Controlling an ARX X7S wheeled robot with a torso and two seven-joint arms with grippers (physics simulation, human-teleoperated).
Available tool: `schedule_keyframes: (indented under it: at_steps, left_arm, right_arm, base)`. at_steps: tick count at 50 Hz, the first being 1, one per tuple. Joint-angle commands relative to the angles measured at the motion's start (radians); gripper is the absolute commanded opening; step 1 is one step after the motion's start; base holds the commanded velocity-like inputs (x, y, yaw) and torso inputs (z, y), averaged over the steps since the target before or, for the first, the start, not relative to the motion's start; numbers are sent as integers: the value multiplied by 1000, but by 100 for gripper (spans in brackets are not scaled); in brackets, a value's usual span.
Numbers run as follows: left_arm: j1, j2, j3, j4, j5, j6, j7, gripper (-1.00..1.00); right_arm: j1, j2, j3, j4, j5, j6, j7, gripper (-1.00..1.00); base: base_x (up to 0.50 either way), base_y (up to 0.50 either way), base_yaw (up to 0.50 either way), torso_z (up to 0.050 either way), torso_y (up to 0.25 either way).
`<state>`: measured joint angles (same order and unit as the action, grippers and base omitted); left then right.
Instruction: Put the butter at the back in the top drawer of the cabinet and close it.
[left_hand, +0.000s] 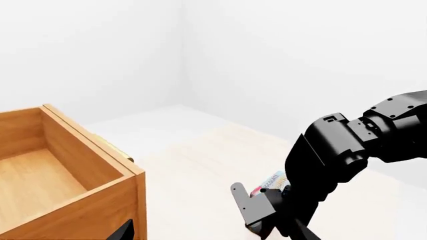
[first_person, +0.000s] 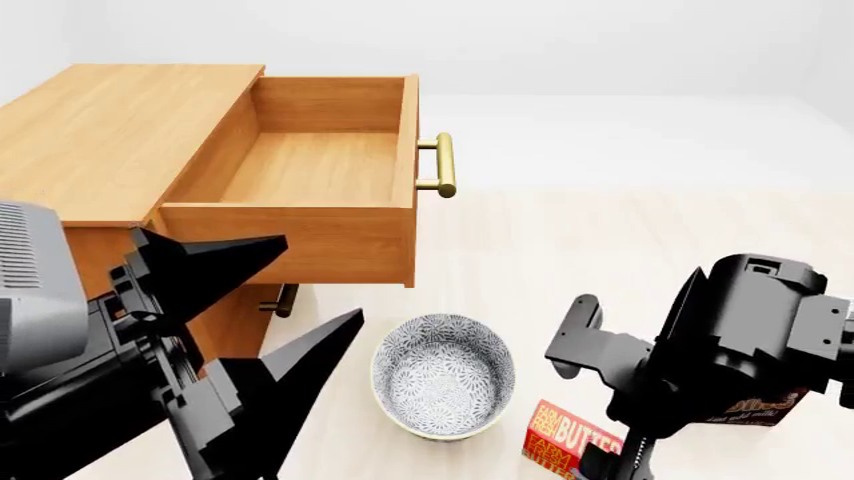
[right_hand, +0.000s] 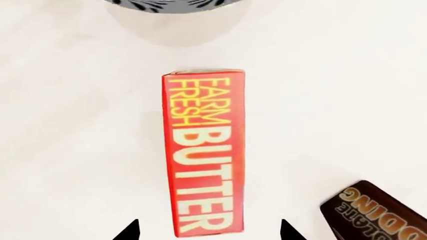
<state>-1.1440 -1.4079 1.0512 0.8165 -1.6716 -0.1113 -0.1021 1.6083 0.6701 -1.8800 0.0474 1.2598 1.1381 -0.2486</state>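
The butter (right_hand: 203, 152) is a red box with yellow lettering, lying flat on the floor; it also shows in the head view (first_person: 571, 440). My right gripper (right_hand: 208, 232) hangs just above its near end, open, one fingertip on each side and neither touching it. The cabinet (first_person: 120, 130) stands at the left with its top drawer (first_person: 314, 165) pulled out and empty, its brass handle (first_person: 441, 165) facing right. My left gripper (first_person: 287, 300) is open and empty in front of the cabinet, near the drawer's corner (left_hand: 130, 172).
A patterned bowl (first_person: 443, 375) sits on the floor left of the butter. A brown chocolate pudding box (right_hand: 377, 212) lies right of the butter, partly under my right arm (first_person: 747, 340). A lower drawer handle (first_person: 280, 300) shows under the open drawer.
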Motion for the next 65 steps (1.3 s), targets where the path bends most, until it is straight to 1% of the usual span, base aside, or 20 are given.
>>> schedule_keyframes:
  at_steps: [1, 41, 65]
  left_arm:
    - [10, -3, 1, 0, 5, 8, 1, 100]
    - [45, -21, 3, 1, 26, 39, 10, 100]
    - [53, -13, 1, -3, 30, 38, 7, 100]
  right_arm:
    - [-25, -4, -9, 19, -16, -20, -9, 100]
    - [-81, -21, -36, 65, -56, -61, -38, 100]
    - [-110, -28, -46, 94, -73, -82, -51, 100]
  base:
    - [0, 0, 0, 0, 0]
    - [0, 0, 0, 0, 0]
    - [0, 0, 0, 0, 0]
